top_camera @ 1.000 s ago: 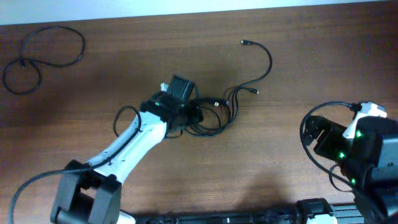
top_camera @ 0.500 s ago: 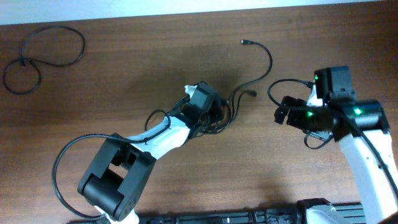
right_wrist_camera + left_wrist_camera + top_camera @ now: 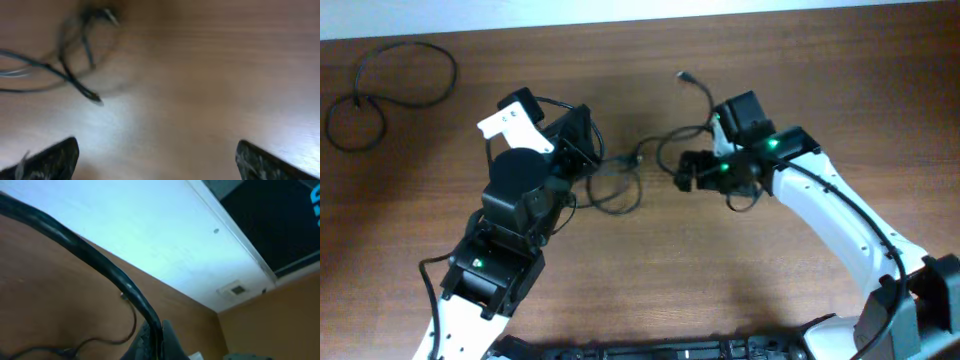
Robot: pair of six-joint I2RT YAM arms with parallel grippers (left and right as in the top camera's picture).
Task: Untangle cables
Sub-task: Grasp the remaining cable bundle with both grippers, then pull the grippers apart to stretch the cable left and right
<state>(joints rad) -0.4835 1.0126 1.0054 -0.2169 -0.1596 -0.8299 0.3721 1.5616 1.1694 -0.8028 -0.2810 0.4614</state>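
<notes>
- Left arm (image 3: pixel 510 235) rises from the near edge, wrist tipped upward; the left gripper (image 3: pixel 588 155) sits just left of the tangled cables (image 3: pixel 638 158), jaw state unclear.
- Right arm (image 3: pixel 840 225) bends in from the right; the right gripper (image 3: pixel 686 176) is just right of the cables, its 2 fingers (image 3: pixel 52 159) spread wide.

Two claws (image 3: pixel 588 152) (image 3: pixel 686 173), one table (image 3: pixel 790 60), seemingly three cables (image 3: pixel 358 98) (image 3: pixel 620 163)
</notes>
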